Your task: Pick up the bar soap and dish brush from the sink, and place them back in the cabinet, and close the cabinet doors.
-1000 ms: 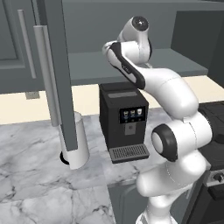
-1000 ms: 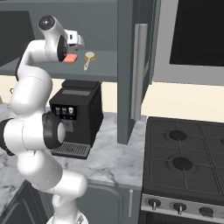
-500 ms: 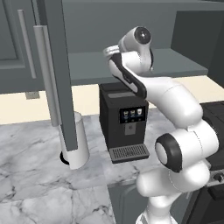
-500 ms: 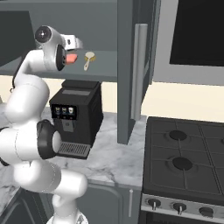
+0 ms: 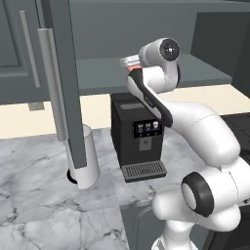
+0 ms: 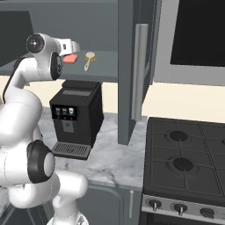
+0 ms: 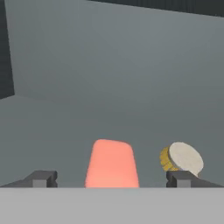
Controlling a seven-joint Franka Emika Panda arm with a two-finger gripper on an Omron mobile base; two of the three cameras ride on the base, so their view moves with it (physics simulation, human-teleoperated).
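The salmon bar soap (image 7: pixel 112 164) lies flat on the grey shelf (image 7: pixel 65 127) of the upper cabinet (image 6: pixel 105 66). The dish brush (image 7: pixel 181 158) lies just to its right, cream head away from me. My gripper (image 7: pixel 111 179) is open, its fingertips (image 7: pixel 41 178) standing either side of the soap without touching it. From the right base the gripper (image 6: pixel 72 46) hovers just above the soap (image 6: pixel 69 58), with the brush (image 6: pixel 89 59) beside it. Both cabinet doors (image 5: pixel 66 83) (image 6: pixel 129 66) stand open, edge-on. The sink is out of view.
A black coffee machine (image 5: pixel 139 136) stands on the marble counter (image 5: pixel 34 195) right below the shelf. A white cylinder (image 5: pixel 87 158) stands behind the left door's lower edge. A gas stove (image 6: pixel 189 162) lies to the right. Long silver handles (image 6: pixel 140 70) stick out from the doors.
The wrist has dropped lower and drawn back a little from the shelf. The soap and brush have stayed where they lie, and the jaws have stayed wide.
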